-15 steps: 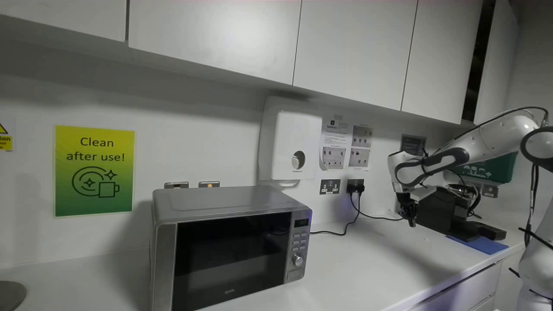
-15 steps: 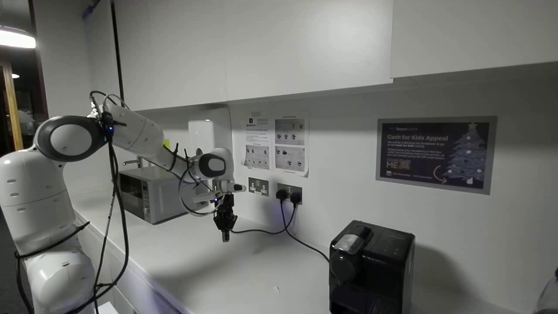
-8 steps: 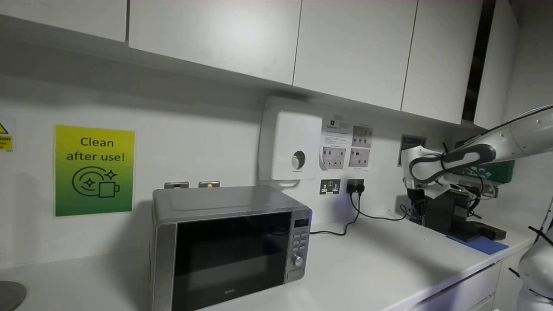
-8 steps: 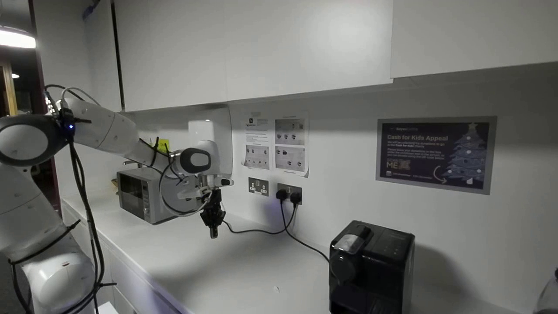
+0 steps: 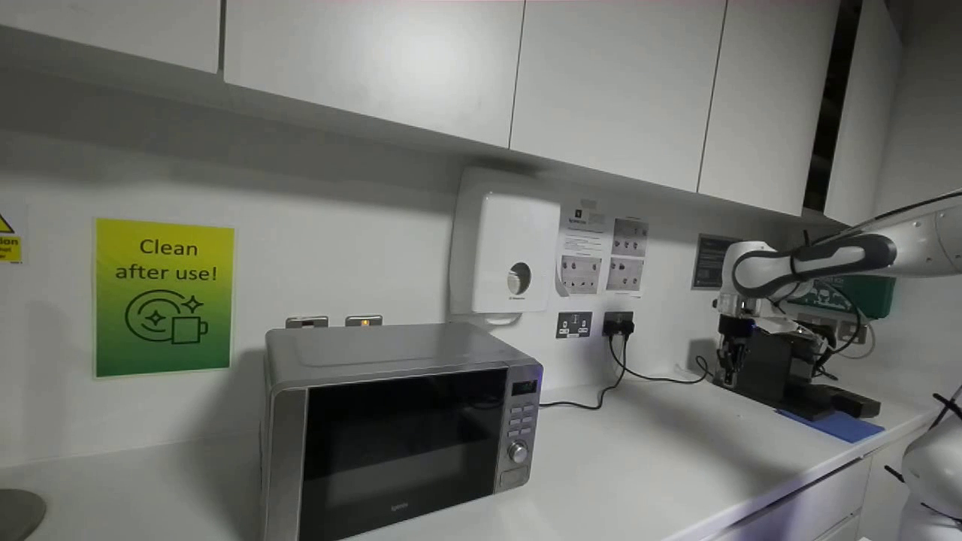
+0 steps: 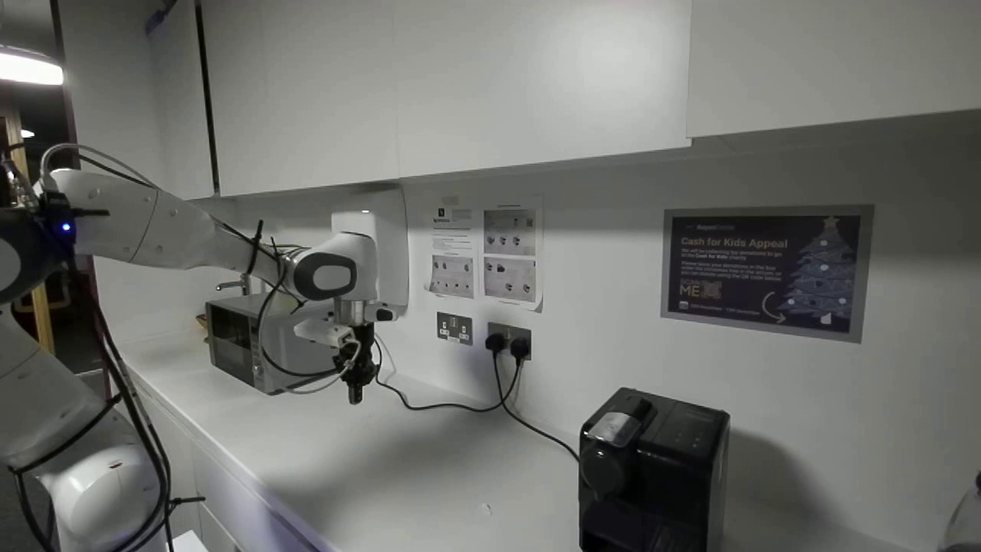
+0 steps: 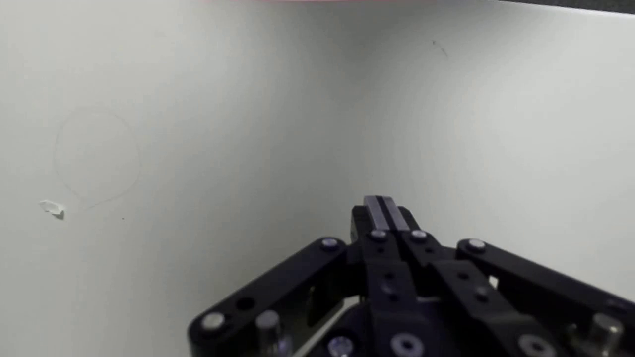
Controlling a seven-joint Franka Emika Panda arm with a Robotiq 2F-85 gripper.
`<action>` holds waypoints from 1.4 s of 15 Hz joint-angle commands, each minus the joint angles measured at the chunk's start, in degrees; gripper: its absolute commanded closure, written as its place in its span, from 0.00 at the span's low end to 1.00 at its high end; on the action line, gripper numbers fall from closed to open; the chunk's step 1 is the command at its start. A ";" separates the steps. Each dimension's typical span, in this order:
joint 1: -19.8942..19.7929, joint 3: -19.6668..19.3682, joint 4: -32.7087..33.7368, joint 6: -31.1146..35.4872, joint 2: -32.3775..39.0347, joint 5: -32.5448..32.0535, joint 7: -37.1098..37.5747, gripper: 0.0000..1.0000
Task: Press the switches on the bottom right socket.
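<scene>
From my remote place I saw the socket, with black plugs in it, on the wall below the printed sheets. My gripper was fully closed and pointed down over the desk, well apart from those sheets.

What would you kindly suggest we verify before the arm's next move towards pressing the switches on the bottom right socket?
1. End effector shut for pressing: ok; nothing is held in it.
2. Bottom right socket, taken as the one with plugs, visible: ok, in both exterior views.
3. End effector lined up with that socket: not ok; it hangs over the countertop, pointing down, apart from the socket.
4. Socket face unobstructed: not ok; two black plugs cover part of it.
5. Which way the switches stand: cannot tell; too small to make out.
6. Socket in the wrist view: not ok; only countertop and end effector are recognisable there.
</scene>
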 commanded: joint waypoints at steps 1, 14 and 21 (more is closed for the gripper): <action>0.25 -2.10 -2.40 1.80 -4.83 6.16 -3.60 1.00; -0.77 -0.79 -8.05 13.88 -9.90 7.84 -2.59 1.00; -1.23 0.22 -8.88 15.96 -9.33 4.07 -2.50 1.00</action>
